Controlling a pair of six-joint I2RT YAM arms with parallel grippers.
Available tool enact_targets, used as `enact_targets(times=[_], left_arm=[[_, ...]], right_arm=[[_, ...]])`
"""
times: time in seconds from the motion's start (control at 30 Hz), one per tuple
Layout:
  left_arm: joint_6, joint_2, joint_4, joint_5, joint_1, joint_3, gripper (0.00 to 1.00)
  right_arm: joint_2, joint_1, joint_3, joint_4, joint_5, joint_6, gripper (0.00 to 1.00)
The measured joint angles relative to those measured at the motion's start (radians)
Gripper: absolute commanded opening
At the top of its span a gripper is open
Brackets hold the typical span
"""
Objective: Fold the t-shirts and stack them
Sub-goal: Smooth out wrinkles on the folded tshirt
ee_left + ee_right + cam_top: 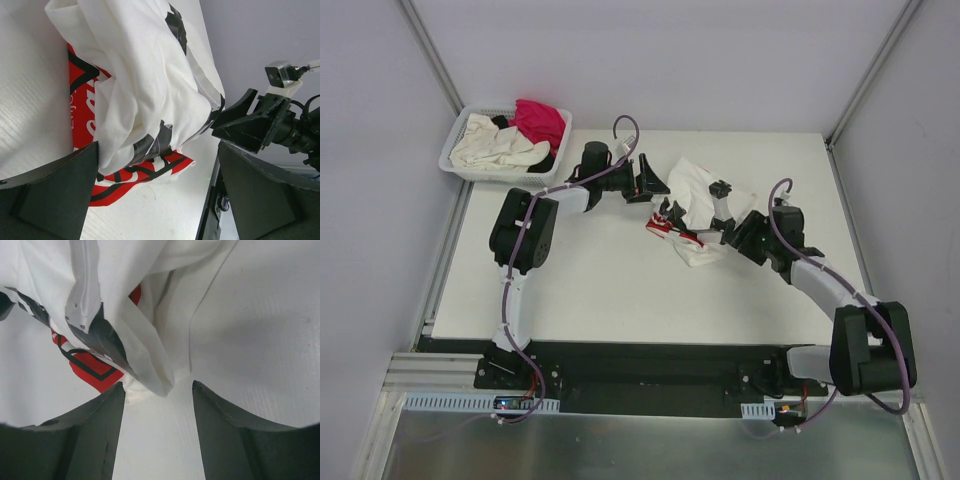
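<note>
A white t-shirt with red and black print (698,190) lies crumpled in the middle of the table. My left gripper (665,197) stands wide open at the shirt's left side. In its wrist view the bunched shirt (145,75) rests just ahead of the left gripper (157,150), against the left finger (60,190) but not pinched. My right gripper (718,215) is open at the shirt's right side. In that wrist view a loose fold of the shirt (125,290) droops to the mouth of the right gripper (157,385), ungripped. More t-shirts, cream (490,145), magenta (540,120) and black (542,160), lie in the basket.
A white slotted basket (448,160) stands at the table's far left corner. Grey walls and metal posts close in the table on three sides. The right gripper's body (250,120) shows across the shirt in the left wrist view.
</note>
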Motion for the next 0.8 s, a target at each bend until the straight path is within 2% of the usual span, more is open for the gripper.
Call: enact_targets(times=[0.33,0.47,0.57,0.6,0.67,0.7,0.8], left_arm=[[0.008,0.011,-0.025,0.021,0.000,0.056,0.98],[0.011,0.046,-0.030,0.026,0.000,0.109,0.97],[0.013,0.071,-0.031,0.028,0.000,0.125,0.97],[0.015,0.079,-0.035,0.030,0.001,0.125,0.97],[0.019,0.090,-0.051,0.031,0.001,0.125,0.97],[0.023,0.094,-0.060,0.033,0.001,0.125,0.97],[0.033,0.098,-0.080,0.038,0.002,0.125,0.97]], right_arm=[[0.212,0.037,0.056,0.064,-0.024,0.016,0.58],[0.245,0.040,0.083,0.086,-0.026,0.023,0.51],[0.270,0.040,0.101,0.101,-0.032,0.032,0.38],[0.278,0.040,0.105,0.104,-0.034,0.033,0.31],[0.291,0.043,0.110,0.116,-0.041,0.041,0.25],[0.295,0.044,0.110,0.120,-0.043,0.045,0.19],[0.308,0.046,0.111,0.131,-0.049,0.056,0.11]])
